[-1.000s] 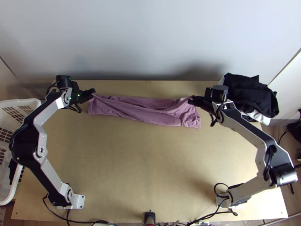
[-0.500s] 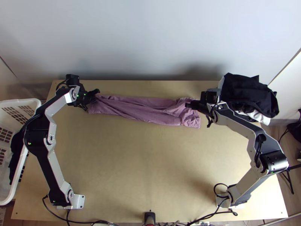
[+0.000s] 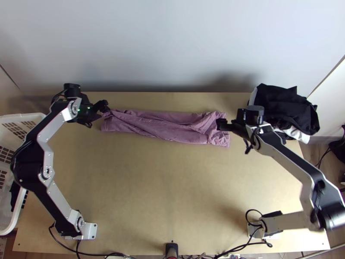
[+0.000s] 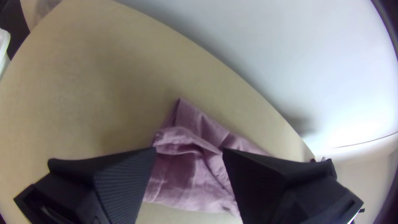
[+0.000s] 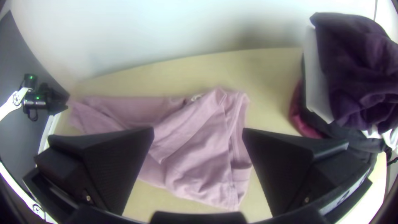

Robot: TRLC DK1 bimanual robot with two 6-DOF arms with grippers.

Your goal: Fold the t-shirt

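The pink t-shirt [image 3: 168, 126] lies as a long folded strip near the table's back edge, with diagonal creases and uneven layers. At its left end is my left gripper [image 3: 105, 108]; in the left wrist view the left gripper [image 4: 188, 155] stands open above the shirt's end [image 4: 186, 178], a raised fold between its fingers. My right gripper [image 3: 221, 124] is at the shirt's right end. In the right wrist view the right gripper [image 5: 198, 137] is open over the shirt [image 5: 199, 161], with cloth visible below the gap.
A pile of dark and white clothes [image 3: 284, 108] sits at the table's back right corner. A white laundry basket [image 3: 26, 117] stands at the left edge. The wall [image 3: 172, 47] rises behind the table [image 3: 164, 198], whose front part is bare.
The left gripper moved a little right, then back left. The right gripper shifted a little left, then back right, and its arm's elbow swung outward. The shirt lies almost as before.
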